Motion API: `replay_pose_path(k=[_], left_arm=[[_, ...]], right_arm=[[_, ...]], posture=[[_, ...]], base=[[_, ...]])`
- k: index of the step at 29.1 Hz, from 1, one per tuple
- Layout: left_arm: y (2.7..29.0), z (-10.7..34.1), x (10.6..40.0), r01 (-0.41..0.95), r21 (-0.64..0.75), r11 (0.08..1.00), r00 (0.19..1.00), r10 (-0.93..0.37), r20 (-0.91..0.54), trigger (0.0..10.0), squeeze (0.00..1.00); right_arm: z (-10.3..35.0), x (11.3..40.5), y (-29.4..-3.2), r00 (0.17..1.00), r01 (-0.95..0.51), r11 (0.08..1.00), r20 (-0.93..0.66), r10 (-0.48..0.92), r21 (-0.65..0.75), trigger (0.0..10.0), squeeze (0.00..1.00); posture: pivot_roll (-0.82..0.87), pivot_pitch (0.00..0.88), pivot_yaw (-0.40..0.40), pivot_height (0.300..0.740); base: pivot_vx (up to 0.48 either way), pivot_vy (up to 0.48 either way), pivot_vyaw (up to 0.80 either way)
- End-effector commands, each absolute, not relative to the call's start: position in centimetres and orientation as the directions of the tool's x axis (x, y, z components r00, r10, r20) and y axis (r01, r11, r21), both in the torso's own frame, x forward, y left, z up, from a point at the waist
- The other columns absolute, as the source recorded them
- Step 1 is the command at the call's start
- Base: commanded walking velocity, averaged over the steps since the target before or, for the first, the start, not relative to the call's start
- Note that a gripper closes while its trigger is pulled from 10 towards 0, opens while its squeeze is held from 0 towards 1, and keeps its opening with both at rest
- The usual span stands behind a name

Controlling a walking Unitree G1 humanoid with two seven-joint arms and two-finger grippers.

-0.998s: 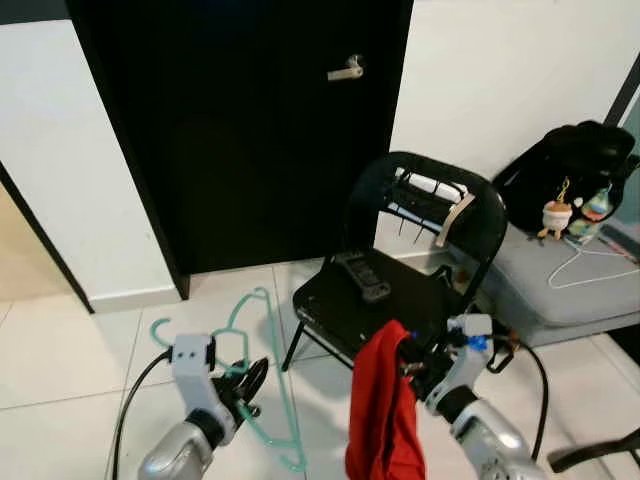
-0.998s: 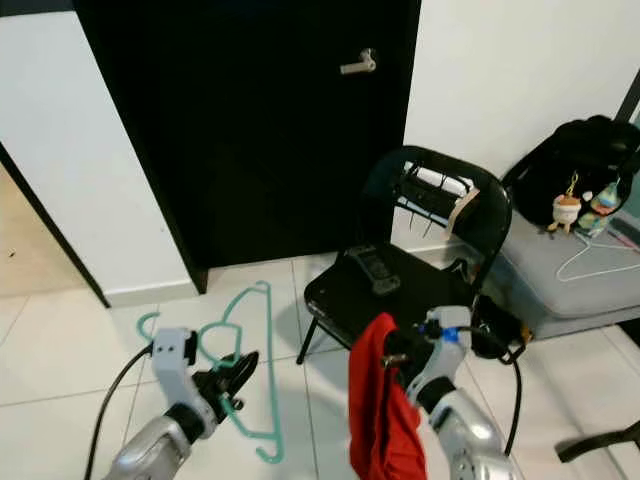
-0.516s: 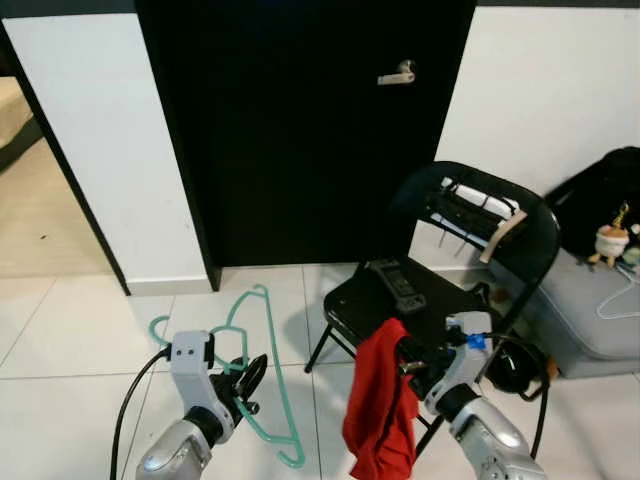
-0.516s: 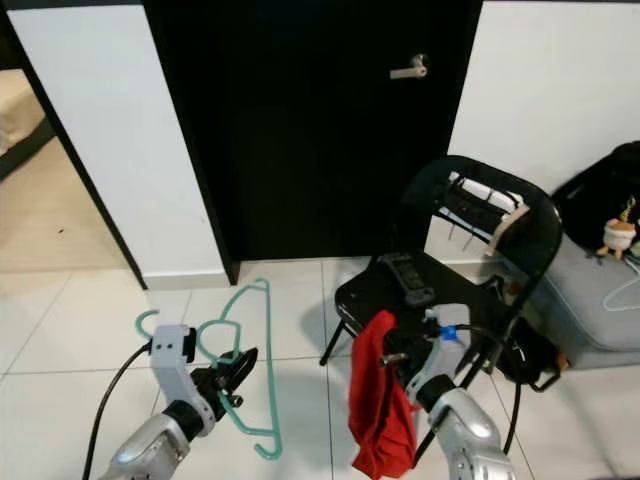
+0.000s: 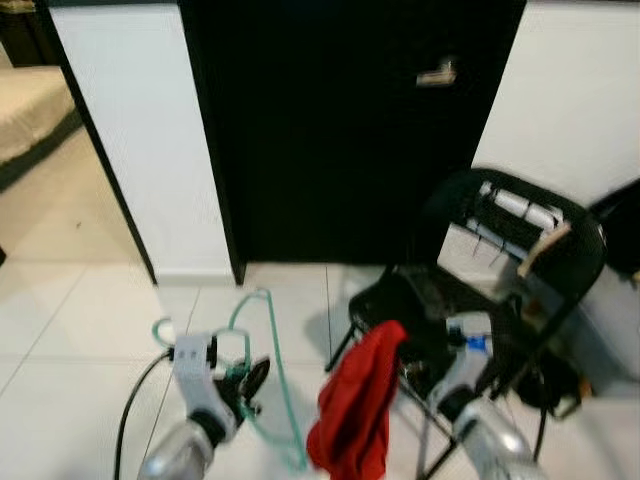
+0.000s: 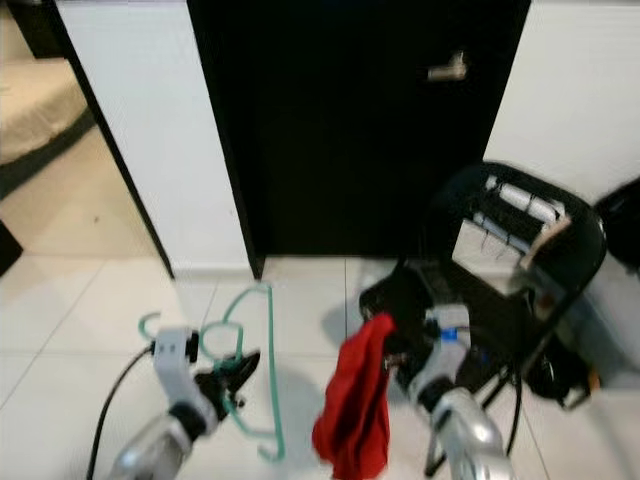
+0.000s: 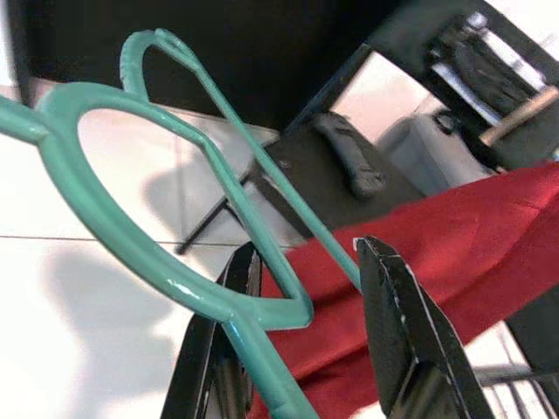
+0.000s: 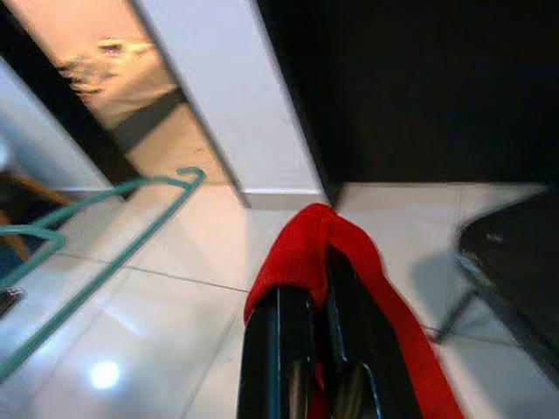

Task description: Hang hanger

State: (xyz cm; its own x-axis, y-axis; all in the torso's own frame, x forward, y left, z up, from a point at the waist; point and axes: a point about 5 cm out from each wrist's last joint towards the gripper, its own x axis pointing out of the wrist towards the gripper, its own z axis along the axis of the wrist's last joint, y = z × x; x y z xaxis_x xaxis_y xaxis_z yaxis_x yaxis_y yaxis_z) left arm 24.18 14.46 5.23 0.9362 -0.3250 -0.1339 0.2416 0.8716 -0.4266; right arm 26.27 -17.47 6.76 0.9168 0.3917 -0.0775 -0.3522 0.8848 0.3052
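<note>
The left gripper point(image 5: 247, 388) holds the green hanger point(image 5: 262, 375) low over the white tiled floor point(image 5: 80, 330), its black fingers point(image 7: 397, 314) closed around the hanger's bar, the hook end lifted towards the wall. Just to its right, the right gripper point(image 6: 392, 362) is clamped tight on a red cloth point(image 6: 352, 410), which droops below it. Behind stands a black door point(image 5: 340, 130) with a metal handle point(image 5: 436, 75). Further right, a black folding chair point(image 5: 500, 280) sits close beside the right arm, crowding that side.
</note>
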Motion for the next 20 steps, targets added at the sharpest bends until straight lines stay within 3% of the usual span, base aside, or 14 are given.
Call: replay_pose_path(k=[1, 6, 20], left_arm=[[14.42, 5.09, 24.05, 0.240, -0.439, 0.866, 0.934, -0.329, -0.137, 10.0, 0.00], [14.47, 5.11, 24.08, 0.239, -0.439, 0.866, 0.935, -0.326, -0.136, 10.0, 0.00], [14.33, 5.14, 24.20, 0.240, -0.441, 0.865, 0.936, -0.327, -0.132, 10.0, 0.00]], right_arm=[[7.13, 26.31, -17.54, 0.917, -0.362, 0.884, -0.056, 0.395, 0.294, 10.0, 0.00], [7.11, 26.34, -17.52, 0.917, -0.364, 0.883, -0.055, 0.396, 0.296, 10.0, 0.00], [7.12, 26.46, -17.49, 0.914, -0.371, 0.888, -0.060, 0.400, 0.273, 10.0, 0.00]], posture=[[-0.01, 0.000, -0.020, 0.740], [-0.01, 0.000, -0.020, 0.740], [-0.01, 0.000, -0.022, 0.740]], base=[[0.000, 0.000, 0.53], [0.000, 0.000, 0.50], [0.000, 0.000, 0.00]])
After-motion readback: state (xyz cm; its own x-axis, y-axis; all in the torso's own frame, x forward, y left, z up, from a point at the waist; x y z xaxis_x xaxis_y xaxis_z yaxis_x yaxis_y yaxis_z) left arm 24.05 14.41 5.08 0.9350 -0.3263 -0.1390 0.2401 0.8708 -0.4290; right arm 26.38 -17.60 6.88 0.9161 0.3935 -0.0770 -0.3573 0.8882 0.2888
